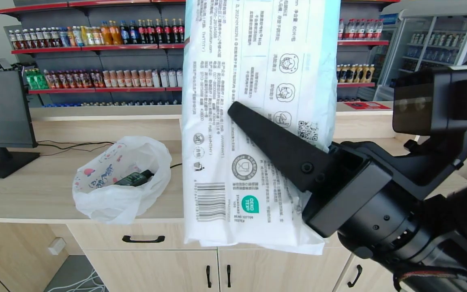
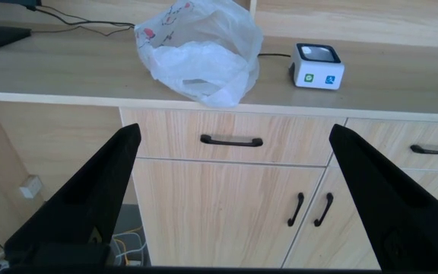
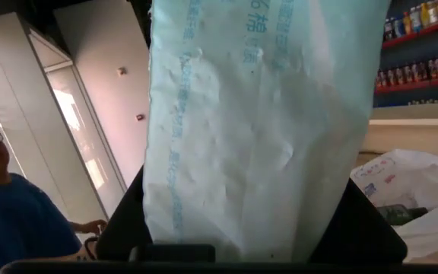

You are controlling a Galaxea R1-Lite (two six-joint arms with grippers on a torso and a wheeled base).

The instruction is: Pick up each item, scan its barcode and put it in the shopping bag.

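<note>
While rows of bottles line the red-edged shelves [image 1: 95, 46] at 11 o'clock in the head view, a long counter [image 1: 26, 190] of pale wood grain runs below them, with flat cupboard fronts and thin black handles. A tall, flat, pillow-shaped pack [image 1: 258, 61] of crinkly white and pale blue plastic film hangs upright before the counter, reaching from 12 o'clock down to 6 o'clock, printed side toward the head camera. The right claw [image 1: 237, 111] comes in from 4 o'clock and is clenched on the pack. One matte black tapered finger slants across the printed face, and the right wrist view shows a finger at either side of the film. A dark flat monitor [image 1: 0, 109] stands on the counter at 9 o'clock. The shopping bag [image 1: 108, 202], thin glossy white plastic with small red and blue prints, slumps open-mouthed on the counter at 8 o'clock of the pack, apart from it, with a dark object [image 1: 134, 178] inside. The left claw [image 2: 234, 133] is released, its black wedge fingers spread wide, facing the cupboard fronts. A small white boxy scanner [image 2: 318, 66] sits on the counter near the bag. The barcode [image 1: 210, 201] lies at the pack's 7 o'clock corner.
</note>
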